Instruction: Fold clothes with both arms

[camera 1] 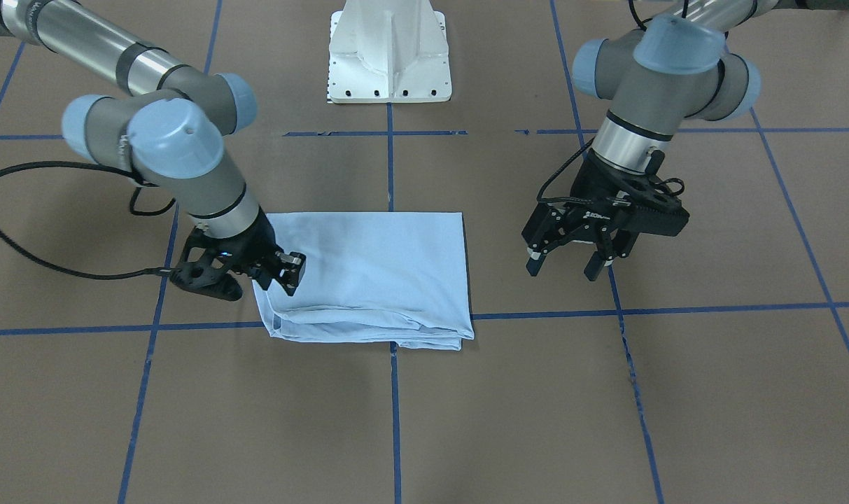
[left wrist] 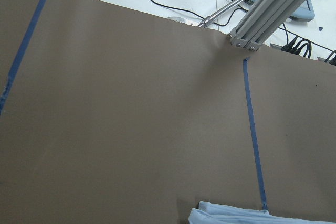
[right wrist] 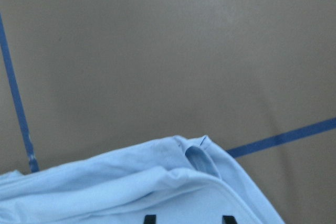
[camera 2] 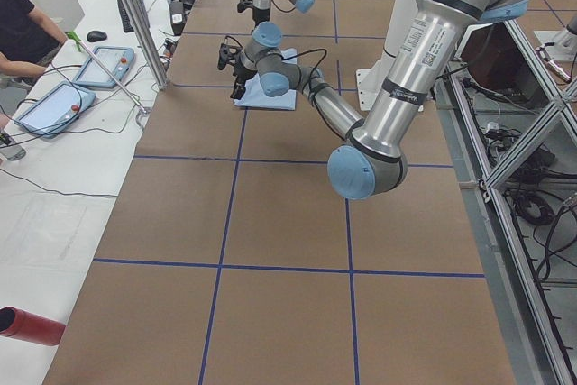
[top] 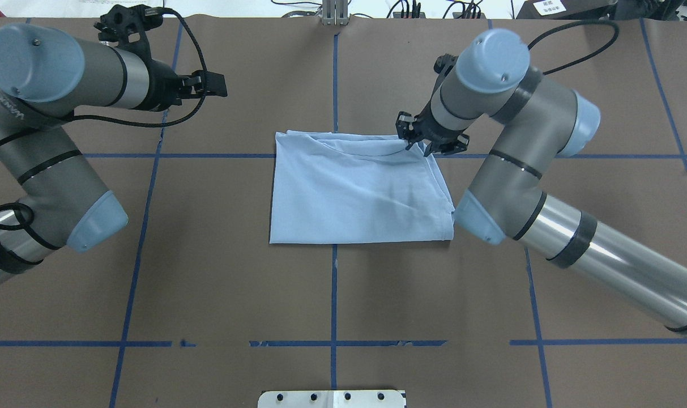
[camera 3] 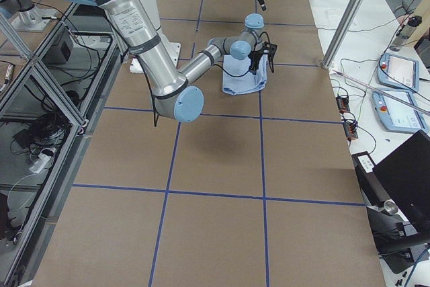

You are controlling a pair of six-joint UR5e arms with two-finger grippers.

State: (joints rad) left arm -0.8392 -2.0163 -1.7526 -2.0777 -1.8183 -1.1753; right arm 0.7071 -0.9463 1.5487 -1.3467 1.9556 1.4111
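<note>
**When the corner is loose, grab it well**

While the left gripper (camera 1: 564,269) hangs off to the side with fingers spread, the T-shirt (top: 354,192) lies folded mid-table (top: 207,283). The right gripper (camera 1: 282,273) sits at its corner, fingers apart. It should pinch every layer before lifting.

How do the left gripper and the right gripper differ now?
The left gripper is open; the right gripper has its fingers apart too, but just how far open it is and whether it is closing I cannot tell. The left gripper is over bare table, apart from the shirt; the right gripper is at the shirt's corner. Both are black and two-fingered.
</note>
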